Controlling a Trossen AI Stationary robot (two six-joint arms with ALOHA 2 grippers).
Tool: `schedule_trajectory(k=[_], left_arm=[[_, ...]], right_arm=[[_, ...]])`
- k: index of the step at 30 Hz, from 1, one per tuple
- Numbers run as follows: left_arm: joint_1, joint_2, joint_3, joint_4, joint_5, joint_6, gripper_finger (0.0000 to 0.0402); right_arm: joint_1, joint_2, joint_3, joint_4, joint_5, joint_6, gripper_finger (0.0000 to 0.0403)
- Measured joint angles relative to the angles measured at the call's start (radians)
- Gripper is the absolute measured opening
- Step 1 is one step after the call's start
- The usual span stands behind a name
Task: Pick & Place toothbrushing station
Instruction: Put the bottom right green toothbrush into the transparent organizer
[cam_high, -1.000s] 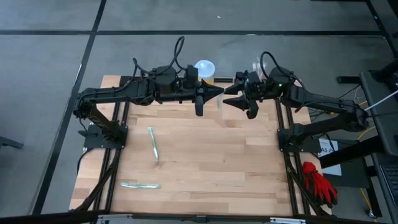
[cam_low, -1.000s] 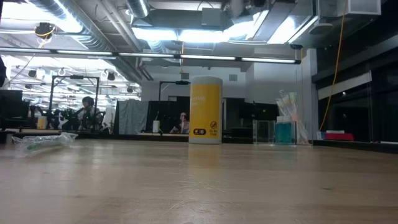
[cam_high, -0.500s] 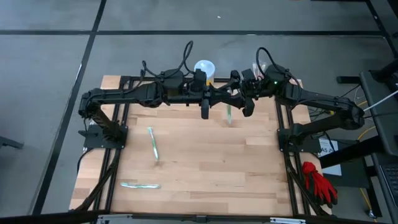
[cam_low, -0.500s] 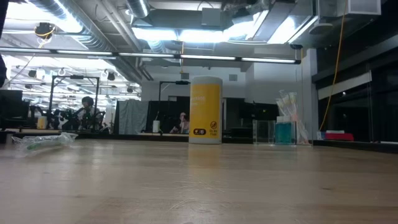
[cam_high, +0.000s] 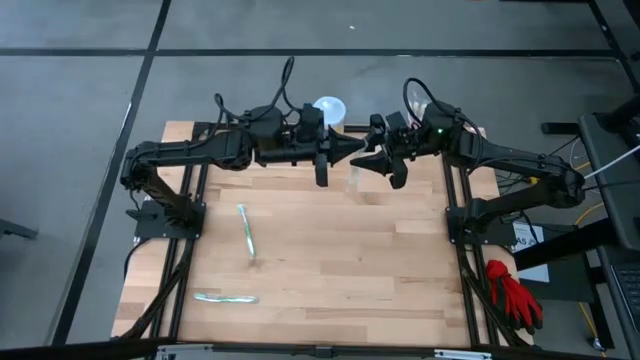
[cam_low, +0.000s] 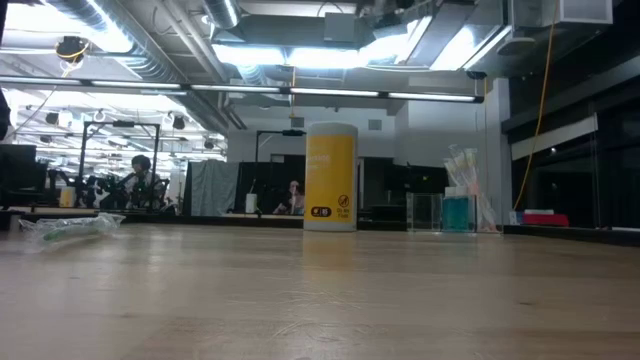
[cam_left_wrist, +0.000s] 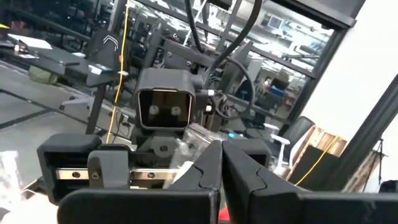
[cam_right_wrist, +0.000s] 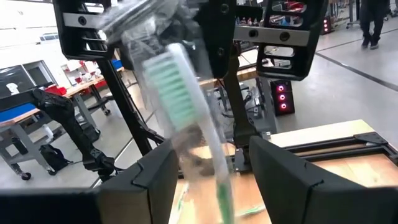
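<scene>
Grey floor (cam_high: 80, 80), ceiling strip lights (cam_low: 300, 55) (bright), exposed ducts

Clear, boxy toothbrushing station (cam_low: 440, 212) — upright, apparently — at table's far edge.

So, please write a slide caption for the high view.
Both grippers, left and right, meet above the table's far edge beside a wrapped toothbrush.

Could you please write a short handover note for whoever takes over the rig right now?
Left gripper: shut, apparently pinching a wrapped toothbrush by its top, above the table's far edge.
Right gripper: open, fingers either side of that toothbrush.
Toothbrushing station: at the far edge, right of the yellow canister.
Done: one brush lifted.
Left: complete the handover, place it; two more wrapped brushes lie on the table.
</scene>
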Motion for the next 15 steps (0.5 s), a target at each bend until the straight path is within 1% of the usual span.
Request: schedule_trajectory(k=[9,12,15], left_arm=[[-0.007,0.000,0.000,-0.003,-0.009,-0.002,0.0002],[-0.007,0.000,0.000,-0.003,-0.010,-0.003,0.0002],[-0.007,0.000,0.000,-0.003,-0.010,-0.003,0.0002]], right_arm=[[0.000,0.000,0.000,0.001,0.011,0.000,0.0194],[0.000,0.000,0.000,0.001,0.015,0.001,0.0182],[0.000,0.000,0.000,0.001,0.014,0.001,0.0159]])
